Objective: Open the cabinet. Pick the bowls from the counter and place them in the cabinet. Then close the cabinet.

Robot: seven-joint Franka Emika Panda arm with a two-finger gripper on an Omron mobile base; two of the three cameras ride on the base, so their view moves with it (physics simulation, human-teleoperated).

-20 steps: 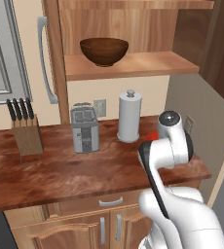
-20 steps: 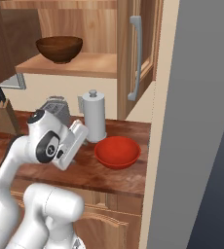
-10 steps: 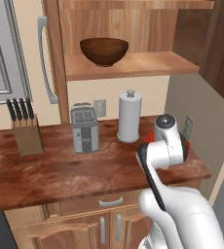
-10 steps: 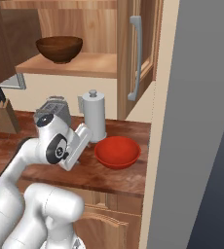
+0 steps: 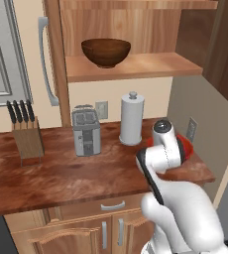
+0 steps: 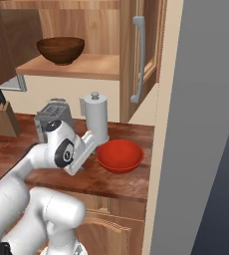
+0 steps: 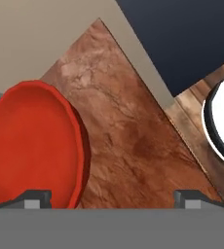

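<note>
Hand view: fingers point(image 7: 36, 198) spread wide, empty — poised over red bowl point(image 7: 31, 146) on bench point(image 7: 133, 136); wooden bowl point(image 5: 106, 51) already shelved in open cabinet point(image 5: 136, 67).

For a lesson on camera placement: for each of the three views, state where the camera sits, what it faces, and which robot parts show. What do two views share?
Left base view: behind-left, facing the counter and open cabinet; arm lower right.
Right base view: behind-right, facing the same; arm lower left.
Hand view: on the hand, looking down at the red bowl; fingers at the bottom, spread wide.
Shared: both base views show the brown bowl on the shelf and the paper towel.
</note>
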